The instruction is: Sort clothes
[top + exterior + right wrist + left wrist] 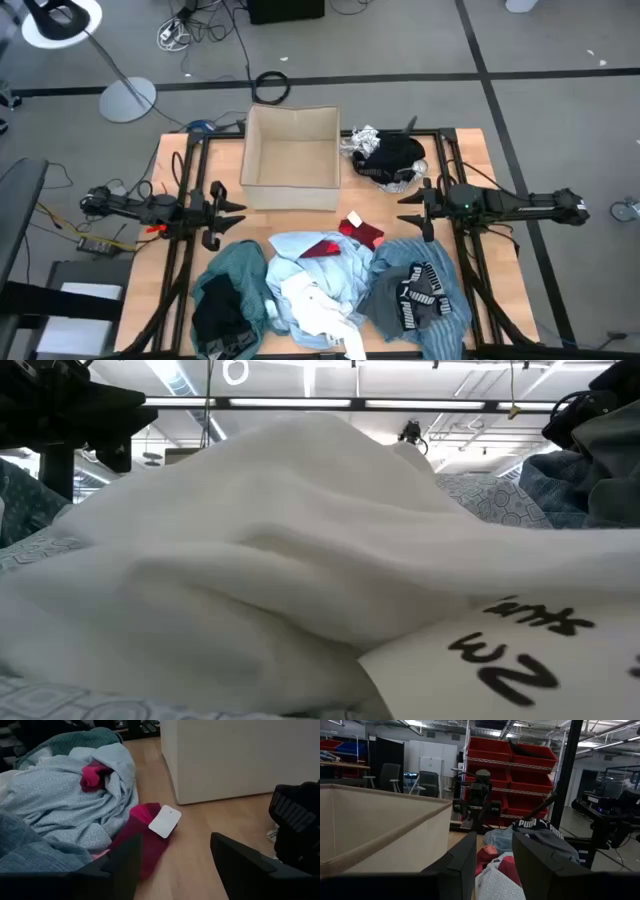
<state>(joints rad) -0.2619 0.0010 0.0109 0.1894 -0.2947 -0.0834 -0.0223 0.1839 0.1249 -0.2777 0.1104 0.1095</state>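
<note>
White garment [280, 550] against low camera, tag [520, 660] reads "2M"; PUMA waistband [412, 296]; left claw [236, 213], right claw [408, 209] apart, empty.

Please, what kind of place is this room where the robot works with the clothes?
Probably a robotics lab or workshop, not a home. Behind the table stand metal shelves with red bins and office chairs, cables lie loose on the grey floor, and the clothes sit on a wooden table framed by the two arms.

Overhead camera straight down; low one against white garment [270, 550]; wrist cameras facing across red garment [142, 837].
</note>
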